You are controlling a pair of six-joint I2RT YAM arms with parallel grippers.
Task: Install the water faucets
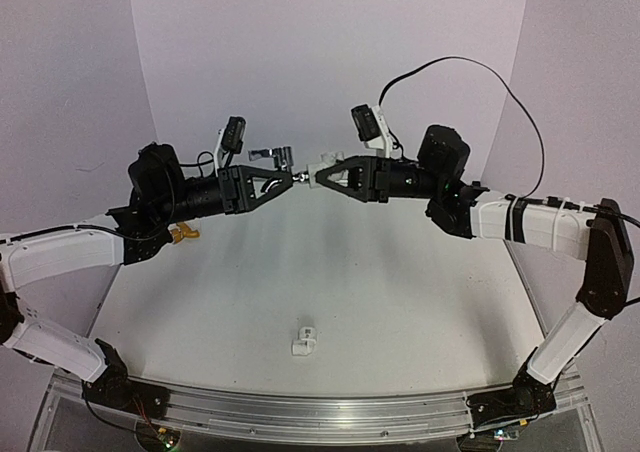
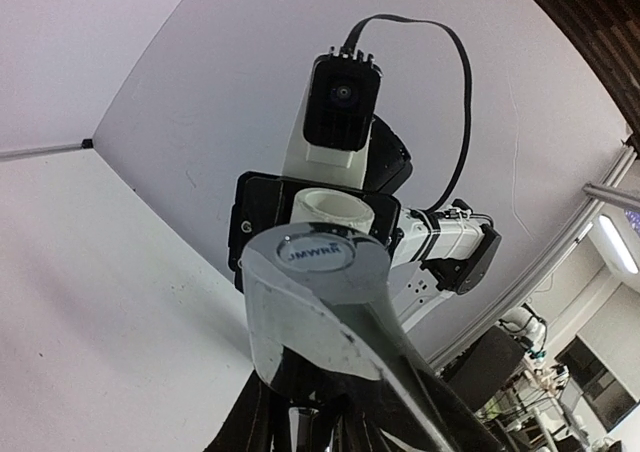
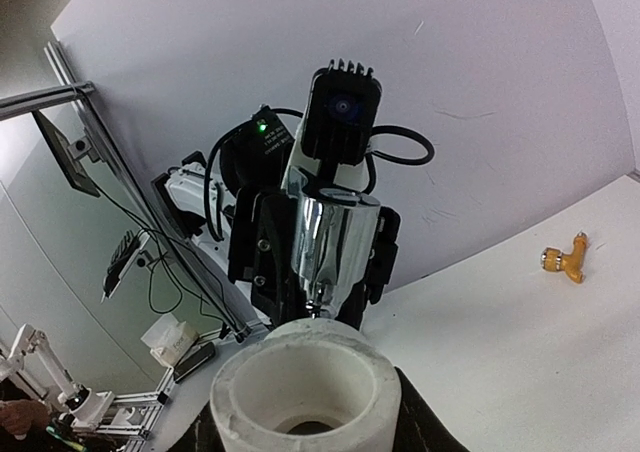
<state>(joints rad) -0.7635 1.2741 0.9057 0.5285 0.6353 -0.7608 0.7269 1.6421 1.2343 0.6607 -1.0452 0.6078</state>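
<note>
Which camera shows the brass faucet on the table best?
The right wrist view: the brass faucet lies whole and unobstructed. The top view shows it small, at the edge of the left arm; the left wrist view misses it.

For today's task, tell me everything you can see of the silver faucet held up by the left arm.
The silver faucet looks like polished, mirror-bright chrome metal. It has a round cap stamped with letters and a long lever handle running off from it. The left gripper is shut on it and holds it in the air, clear of the table. Its end faces the open mouth of the white pipe fitting gripped by the right gripper. Whether the two touch cannot be told.
</note>
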